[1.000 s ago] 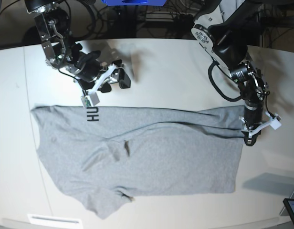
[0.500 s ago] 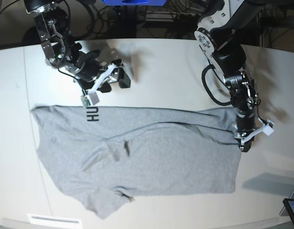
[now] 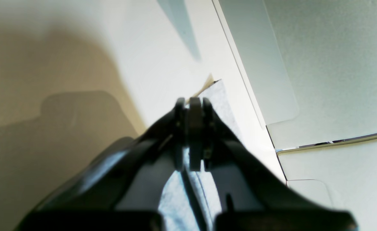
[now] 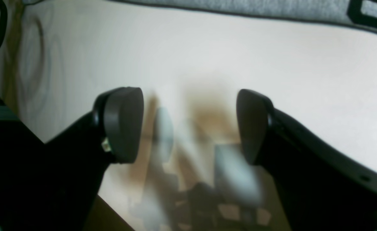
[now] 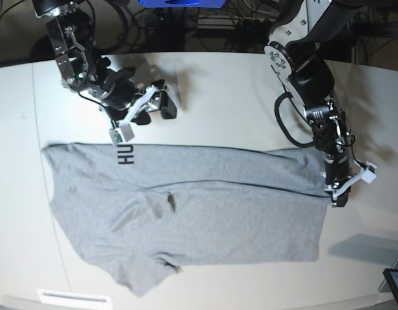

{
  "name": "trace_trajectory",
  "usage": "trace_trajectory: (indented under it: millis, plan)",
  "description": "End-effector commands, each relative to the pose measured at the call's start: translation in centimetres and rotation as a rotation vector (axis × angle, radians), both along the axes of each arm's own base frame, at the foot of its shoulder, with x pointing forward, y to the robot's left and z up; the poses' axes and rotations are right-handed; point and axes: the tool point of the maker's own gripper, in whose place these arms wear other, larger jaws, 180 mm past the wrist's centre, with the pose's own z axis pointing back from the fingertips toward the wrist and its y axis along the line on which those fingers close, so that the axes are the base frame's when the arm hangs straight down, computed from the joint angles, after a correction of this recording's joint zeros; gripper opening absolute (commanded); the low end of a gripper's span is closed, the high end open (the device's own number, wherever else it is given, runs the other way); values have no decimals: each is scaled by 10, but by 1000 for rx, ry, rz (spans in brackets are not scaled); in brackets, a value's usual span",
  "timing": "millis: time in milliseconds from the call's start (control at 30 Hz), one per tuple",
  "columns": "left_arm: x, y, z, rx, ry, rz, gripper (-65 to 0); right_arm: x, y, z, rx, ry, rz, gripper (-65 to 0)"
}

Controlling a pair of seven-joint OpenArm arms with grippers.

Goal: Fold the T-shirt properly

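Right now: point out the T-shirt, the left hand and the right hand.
T-shirt [image 5: 218, 219], base view, middle of the grey body.
Left hand [image 5: 336, 199], base view, shut fingertips at the shirt's edge.
Right hand [image 4: 190, 125], right wrist view, gap between open fingertips.

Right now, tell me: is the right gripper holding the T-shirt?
No, the right gripper is open over bare table, apart from the T-shirt.

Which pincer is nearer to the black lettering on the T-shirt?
Right. The right pincer hovers open just above the black lettering; the left pincer is shut at the T-shirt's far edge.
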Motion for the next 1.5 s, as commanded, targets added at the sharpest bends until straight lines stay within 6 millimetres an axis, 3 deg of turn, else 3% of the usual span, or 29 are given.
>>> trace_trajectory:
  millis: [0, 200, 533, 600, 733, 833, 1067, 1133, 1233, 1300, 1367, 1467]
  plan:
    - [8, 8, 21, 24, -60, 16, -650, -40, -20, -38, -132, 195, 30, -209]
    - [4, 13, -4, -4, -2, 20, -650, -41, -21, -39, -133, 197, 31, -209]
    - [16, -4, 0, 63, 8, -48, -626, -41, -21, -39, -134, 199, 34, -209]
    - [17, -2, 7, 75, -6, -48, -568, -41, -21, -39, -134, 199, 34, -209]
    - [7, 8, 35, 147, -63, -30, -380, -41, -21, -39, -134, 199, 34, -209]
    - [-2, 13, 56, 200, -101, -21, -299, -41, -21, -39, -134, 199, 34, -209]
    - [-34, 12, 103, 361, -170, -34, -280, -40, -20, -37, -131, 190, 33, -209]
    - [-39, -6, 109, 416, -168, -96, -284, -34, -18, -30, -122, 161, 29, -209]
    - [-41, -50, 99, 647, -64, -267, -286, -20, -25, -9, -134, 31, 8, -207]
    - [-45, -68, 84, 807, 18, -332, -286, -11, -27, 8, -154, -56, 9, -200]
    - [-51, -77, 68, 876, 84, -358, -286, -3, -31, 20, -204, -121, 20, -160]
    - [-62, -63, 59, 869, 138, -309, -286, 9, -39, 30, -287, -198, 28, -115]
